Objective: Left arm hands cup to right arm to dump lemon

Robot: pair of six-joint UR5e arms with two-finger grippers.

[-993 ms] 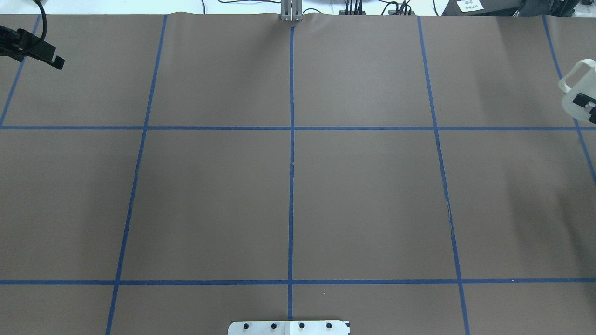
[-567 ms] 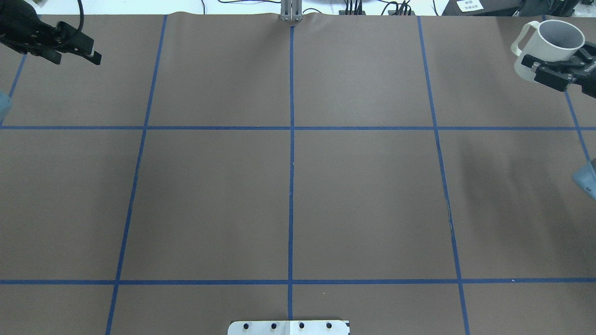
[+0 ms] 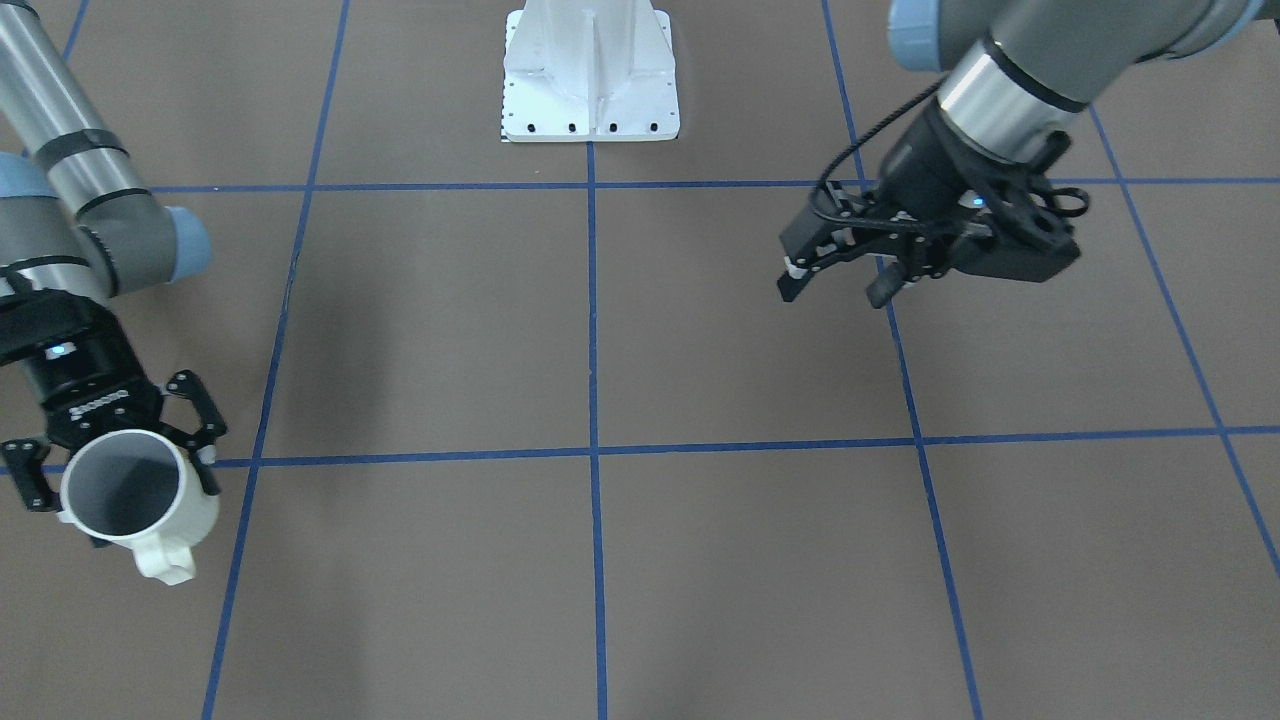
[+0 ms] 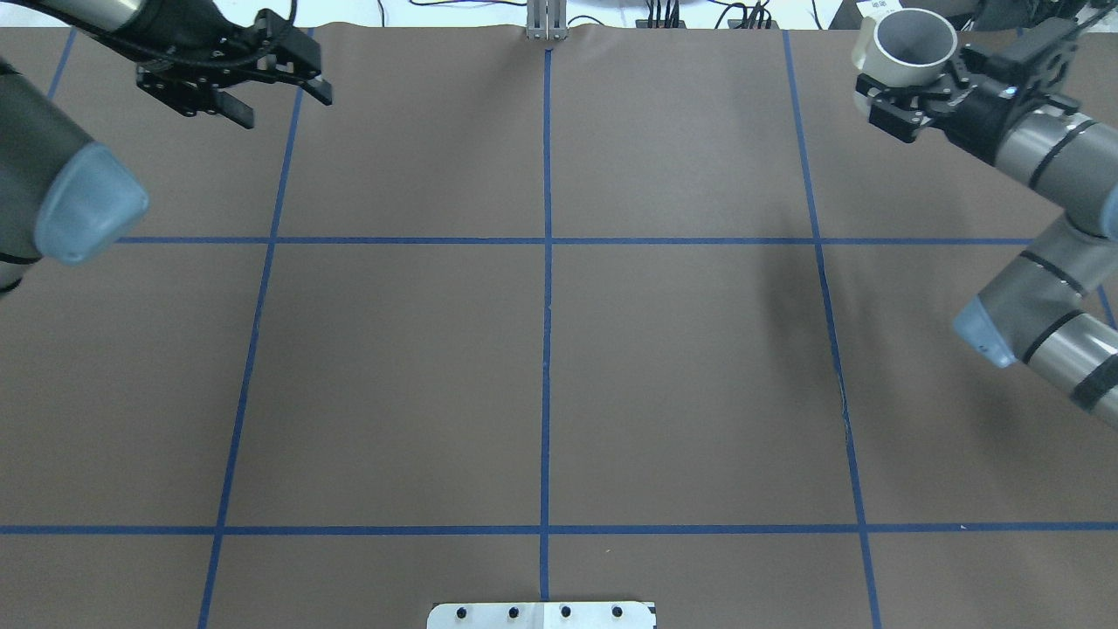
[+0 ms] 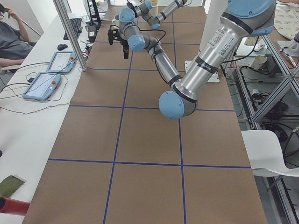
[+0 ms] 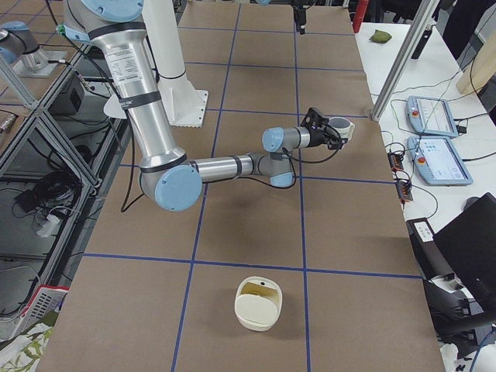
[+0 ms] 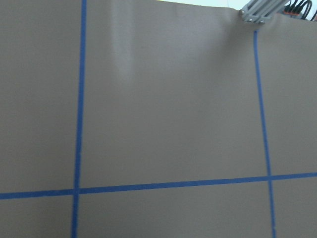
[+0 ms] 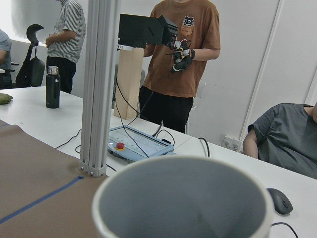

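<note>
overhead exterior: upright cup (image 4: pixel 914 39) clamped in right end effector (image 4: pixel 910 83), left end effector (image 4: pixel 281 107) spread apart

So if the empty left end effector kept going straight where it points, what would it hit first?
Probably just the table: the left end effector tilts down toward it, and its wrist view shows mostly that surface and blue tape. How steeply it tilts is unclear.

The cup (image 4: pixel 914 39) is held upright in the right gripper (image 4: pixel 915 80) over the far right corner of the table (image 4: pixel 559 367); the left gripper (image 4: pixel 281 105) is positioned over the far left.
</note>
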